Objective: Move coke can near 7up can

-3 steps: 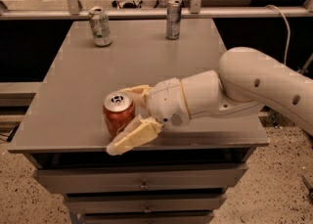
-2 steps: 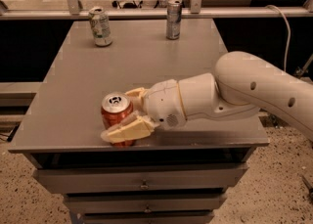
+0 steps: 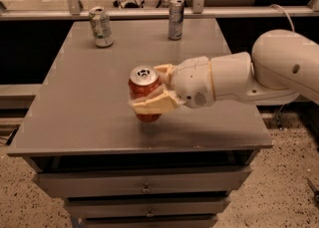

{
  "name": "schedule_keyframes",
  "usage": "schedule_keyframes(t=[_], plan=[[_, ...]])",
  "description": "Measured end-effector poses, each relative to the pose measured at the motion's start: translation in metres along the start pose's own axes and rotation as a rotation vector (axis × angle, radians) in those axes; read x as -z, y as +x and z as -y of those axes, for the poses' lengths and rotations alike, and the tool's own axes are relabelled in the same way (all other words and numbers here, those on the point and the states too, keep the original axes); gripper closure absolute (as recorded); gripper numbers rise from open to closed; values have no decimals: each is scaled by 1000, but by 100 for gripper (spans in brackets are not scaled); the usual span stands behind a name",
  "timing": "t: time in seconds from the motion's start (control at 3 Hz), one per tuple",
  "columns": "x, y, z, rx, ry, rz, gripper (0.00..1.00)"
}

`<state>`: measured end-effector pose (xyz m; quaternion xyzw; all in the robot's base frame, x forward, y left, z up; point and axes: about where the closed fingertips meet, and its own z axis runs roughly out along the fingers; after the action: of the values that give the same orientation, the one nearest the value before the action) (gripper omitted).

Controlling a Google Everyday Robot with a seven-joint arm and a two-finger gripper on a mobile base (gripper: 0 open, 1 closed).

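The red coke can (image 3: 144, 90) with a silver top is held upright just above the middle of the grey table (image 3: 89, 107). My gripper (image 3: 152, 90) reaches in from the right and is shut on the coke can, one cream finger (image 3: 154, 104) across its front and the other behind it. The 7up can (image 3: 101, 27), whitish with green markings, stands upright at the table's far left, well apart from the coke can.
A taller slim silver-grey can (image 3: 175, 18) stands at the far middle of the table. The table is a drawer cabinet with drawers (image 3: 144, 184) below its front edge. A rail (image 3: 149, 12) runs behind the table. My white arm (image 3: 279, 67) spans the right side.
My gripper closed on the coke can near the front edge and has carried it away from that edge towards the middle of the table, up and right in view.
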<state>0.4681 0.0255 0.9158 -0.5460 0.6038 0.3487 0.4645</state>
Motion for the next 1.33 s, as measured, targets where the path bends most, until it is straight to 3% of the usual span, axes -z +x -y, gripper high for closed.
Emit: schedule_keyframes(t=[0.33,0.67,1.0,1.33], plan=[[7,-10,7,19,19,6,100],[-4,-14,23,49,27,24,100],[-21,-15,57,84,53,48,100],[-50,-33,150,147,125,61,100]])
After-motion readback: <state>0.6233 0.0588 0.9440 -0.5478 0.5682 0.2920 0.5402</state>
